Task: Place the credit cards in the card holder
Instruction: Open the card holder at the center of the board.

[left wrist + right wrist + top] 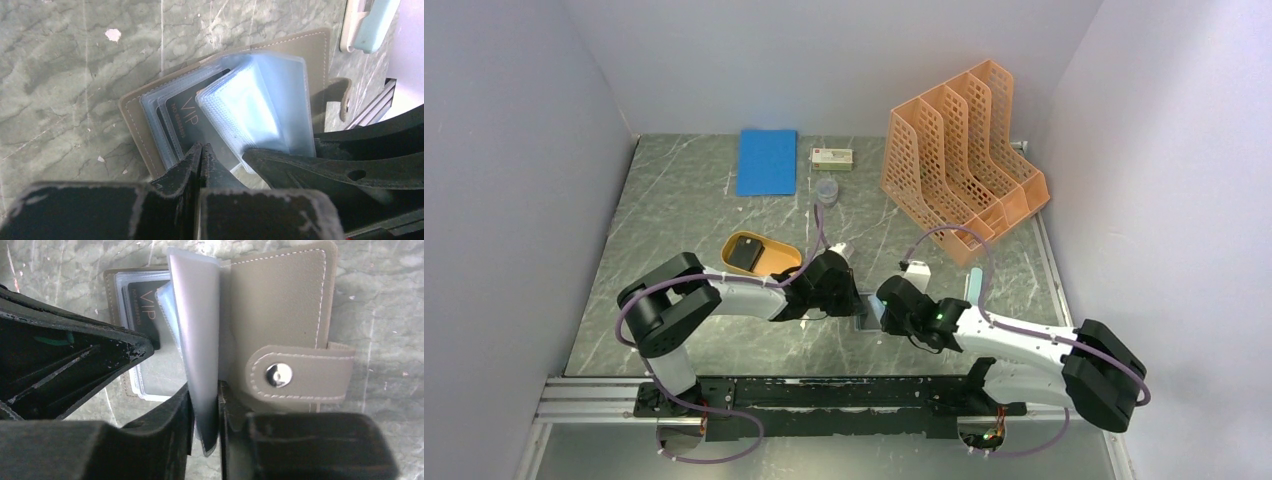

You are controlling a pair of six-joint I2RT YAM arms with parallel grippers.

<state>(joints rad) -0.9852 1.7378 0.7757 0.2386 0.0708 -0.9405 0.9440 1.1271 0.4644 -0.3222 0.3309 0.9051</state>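
The grey-brown card holder (280, 305) lies open on the table between both grippers (865, 320). My right gripper (204, 410) is opening around its clear plastic sleeves (195, 315), which still stand upright. A black credit card marked VIP (186, 122) lies flat in a sleeve on the holder's other half (145, 315). My left gripper (201, 150) is shut, and its fingertips rest against the near edge of that card. Another dark card (746, 251) lies in the orange oval tray (776, 262).
An orange perforated file rack (964, 160) stands at the back right. A blue notebook (766, 162), a small box (832, 157) and a clear cup (826, 190) lie at the back. A pale blue object (972, 285) lies right of the grippers.
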